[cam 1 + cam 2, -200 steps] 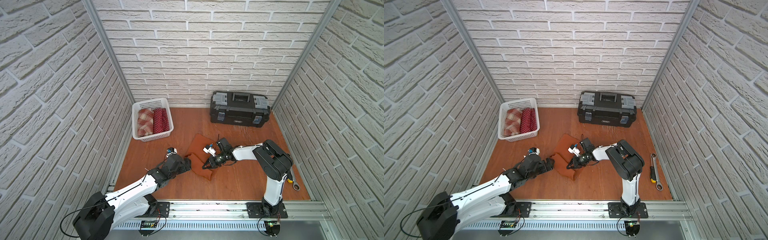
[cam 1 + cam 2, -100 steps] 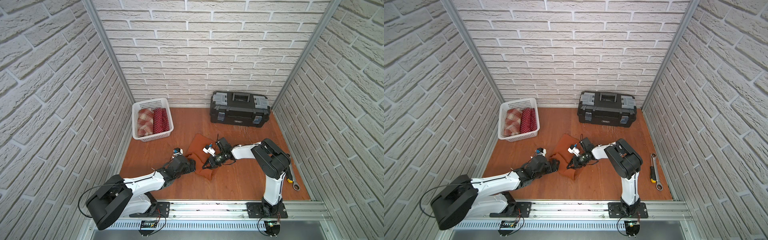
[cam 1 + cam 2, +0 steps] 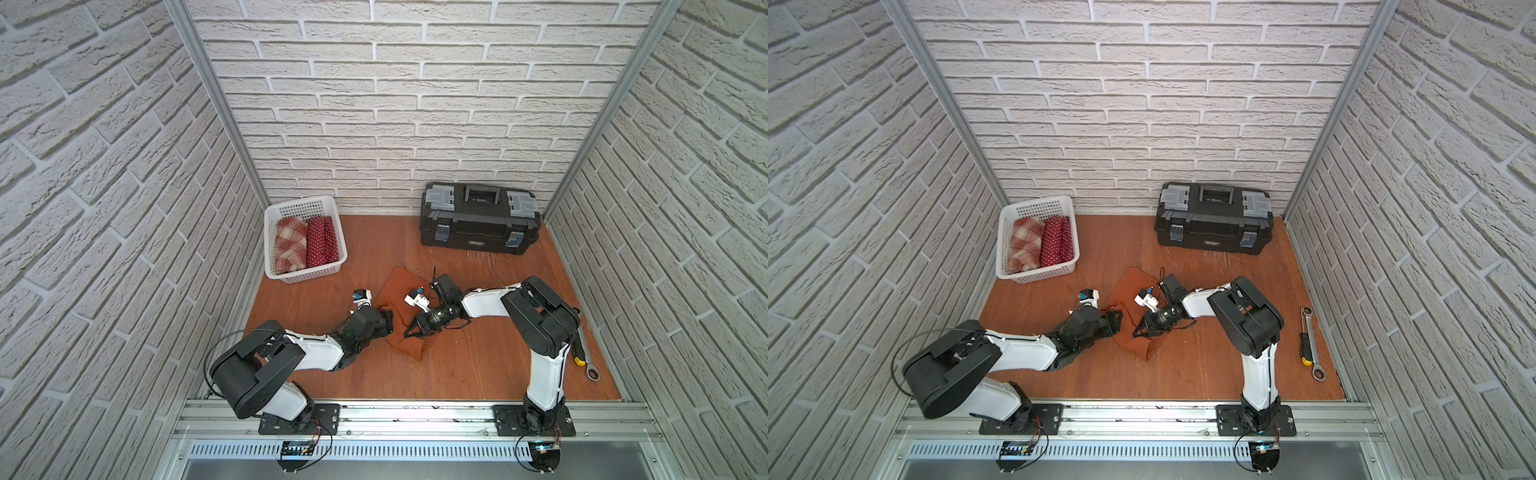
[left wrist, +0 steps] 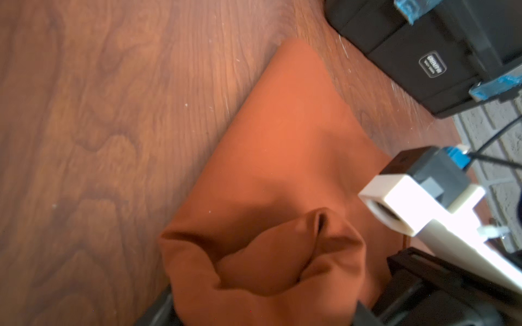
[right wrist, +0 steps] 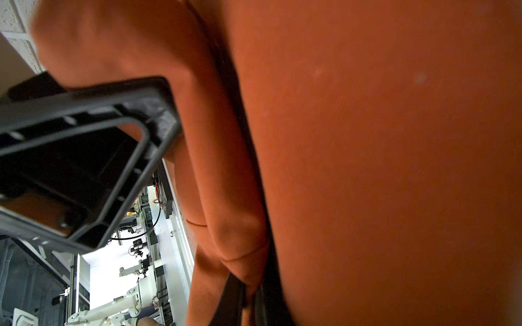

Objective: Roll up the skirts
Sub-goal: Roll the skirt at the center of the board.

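The plain rust-orange cloth skirt (image 3: 395, 291) is lying partly bunched in the middle of the brown wooden counter (image 3: 457, 365). It is well apart from the red-and-cream plaid rolled skirt (image 3: 286, 245) and the dark red polka-dot rolled skirt (image 3: 320, 245), which are sitting in the white plastic mesh basket (image 3: 307, 272) at the far left. The right end effector (image 3: 411, 331) is pinching a fold at the skirt's near end, jaws almost closed. The left end effector (image 3: 387, 322) is sitting at the skirt's left edge with bunched cloth between its jaws; whether it is gripping cannot be told. The fabric is looking light, limp and prone to sagging, so it is probably best held along one edge, near both corners.
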`<state>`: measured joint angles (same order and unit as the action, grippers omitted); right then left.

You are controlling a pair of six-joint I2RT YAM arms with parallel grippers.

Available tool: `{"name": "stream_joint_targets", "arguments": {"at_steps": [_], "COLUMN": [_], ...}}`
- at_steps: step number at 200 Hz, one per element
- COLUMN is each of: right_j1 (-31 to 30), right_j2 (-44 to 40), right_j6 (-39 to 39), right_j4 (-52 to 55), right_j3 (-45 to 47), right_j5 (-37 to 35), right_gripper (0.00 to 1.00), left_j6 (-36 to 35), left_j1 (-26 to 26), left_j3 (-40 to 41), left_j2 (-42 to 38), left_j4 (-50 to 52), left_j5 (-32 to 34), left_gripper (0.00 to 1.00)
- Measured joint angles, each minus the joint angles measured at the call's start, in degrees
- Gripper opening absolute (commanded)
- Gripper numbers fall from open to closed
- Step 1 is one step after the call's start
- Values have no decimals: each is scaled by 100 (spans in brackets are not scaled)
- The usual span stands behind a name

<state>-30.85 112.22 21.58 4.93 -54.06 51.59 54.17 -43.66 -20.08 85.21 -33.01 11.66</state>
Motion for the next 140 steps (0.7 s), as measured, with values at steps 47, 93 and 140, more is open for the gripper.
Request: {"name": "stream_joint_targets", "arguments": {"at_steps": [47,93,140], "right_j1": [-44,-240,-697], "right_j2": [-92,-940,-2140], "right_j6": [-85,-251,-411], "right_j4": [127,807,1873], "right_j3": [-44,87,116], "right_j5": [-197,-1510,-3091], "right_gripper": [23,39,44], "left_j6": [-155,-160,-55], "left_j1": [-13,-33,-138], "left_j3": [-39,-131,-229], "left_j2": [94,-297,-590], "left_j4": [-81,503,1215], "left_j5": [-201,-103,133], "left_gripper": [0,0,0]}}
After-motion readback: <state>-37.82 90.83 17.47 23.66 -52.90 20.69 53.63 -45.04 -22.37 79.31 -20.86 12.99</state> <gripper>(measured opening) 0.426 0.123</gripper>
